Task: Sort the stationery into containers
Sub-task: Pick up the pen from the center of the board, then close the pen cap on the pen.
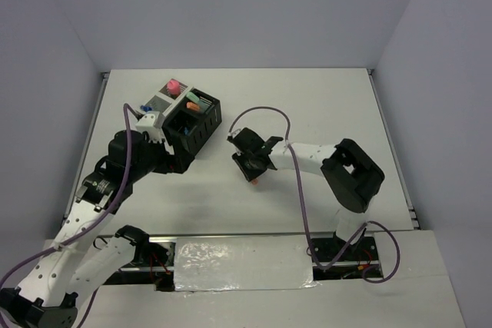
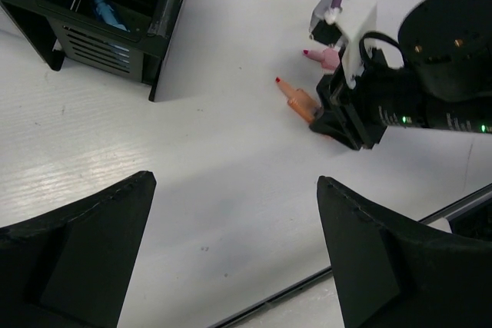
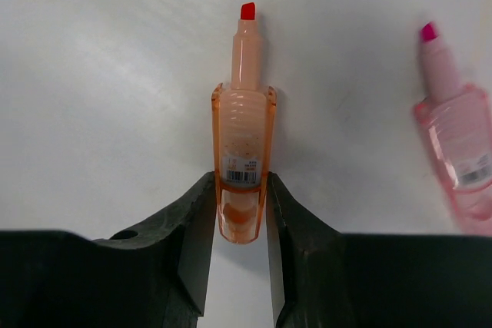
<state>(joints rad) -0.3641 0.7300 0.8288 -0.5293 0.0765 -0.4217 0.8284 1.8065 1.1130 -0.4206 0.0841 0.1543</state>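
My right gripper [image 3: 241, 205] is shut on the rear end of an uncapped orange highlighter [image 3: 244, 128], tip pointing away, low over the white table. It also shows in the top view [image 1: 252, 177] and in the left wrist view [image 2: 296, 97]. An uncapped pink highlighter [image 3: 453, 136] lies just to its right on the table. The mesh bins [image 1: 184, 117] stand at the back left; they hold a pink-capped item [image 1: 174, 83] and orange and green markers [image 1: 196, 101]. My left gripper [image 2: 236, 213] is open and empty over bare table, in front of a black bin [image 2: 115, 44] with a blue item [image 2: 104, 11] inside.
The white table [image 1: 323, 105] is walled on three sides. A taped strip [image 1: 238, 265] runs along the near edge between the arm bases. A purple cable [image 1: 261, 113] loops above the right wrist.
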